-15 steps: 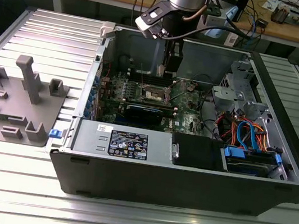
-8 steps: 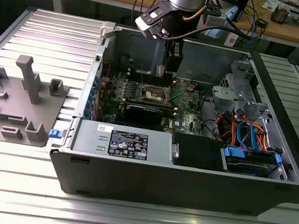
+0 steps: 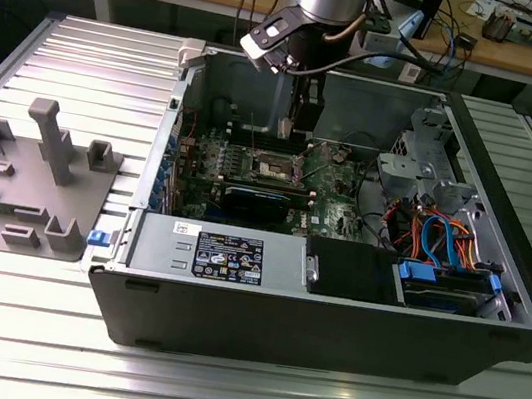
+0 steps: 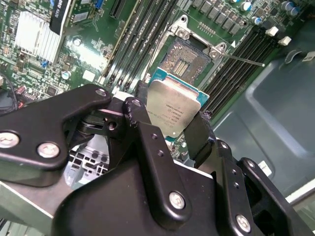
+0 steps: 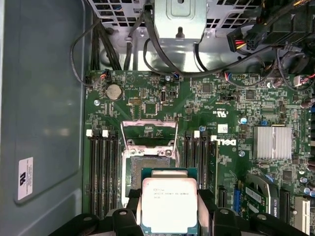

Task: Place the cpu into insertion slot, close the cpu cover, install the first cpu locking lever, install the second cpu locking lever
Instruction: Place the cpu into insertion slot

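My gripper (image 4: 172,125) is shut on the cpu (image 4: 174,110), a flat square chip with a silver-grey top, its black fingers (image 4: 199,135) pressing two opposite edges. In both wrist views the chip hangs a little above the green motherboard (image 5: 221,98), partly overlapping the insertion slot (image 5: 147,164). The slot's dark centre (image 4: 184,61) lies bare. The cpu cover (image 5: 149,130) is a thin metal frame that stands flipped up at the slot's far edge. A thin locking lever (image 4: 243,60) sticks out beside the socket. In the exterior view the gripper (image 3: 300,134) reaches down into the open computer case, just above the slot (image 3: 276,168).
Long black memory slots (image 5: 101,172) flank the socket on both sides, and a finned heatsink (image 5: 273,142) sits nearby. The case holds a power supply (image 3: 222,253), a drive cage with orange and blue cables (image 3: 438,232), and steel walls (image 3: 361,108). A grey fixture (image 3: 31,178) stands at the exterior view's left.
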